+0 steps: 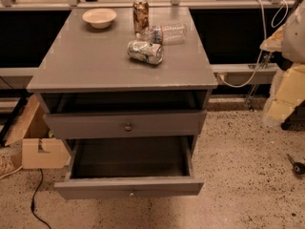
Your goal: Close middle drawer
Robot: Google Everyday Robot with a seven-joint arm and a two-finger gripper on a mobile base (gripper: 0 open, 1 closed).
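The middle drawer point(128, 187) is a grey wooden drawer, pulled far out of the grey cabinet point(124, 66). It has a low front panel with a tiny pale knob point(131, 192), and its grey box interior point(131, 157) holds nothing. Above it, the taller-fronted drawer point(125, 124) with a dark round knob point(127, 127) stands a little way out, with a dark gap over it. My gripper is partly in view. Only its pale white and yellow bulky shapes point(288, 87) show at the right edge, well to the right of the cabinet.
On the cabinet top stand a pale bowl point(99, 17) and an upright can point(140, 15), with a lying can point(145, 51) and a lying plastic bottle point(164, 33). A cardboard box point(40, 151) and a black cable point(34, 199) lie at the left. Speckled floor surrounds the cabinet.
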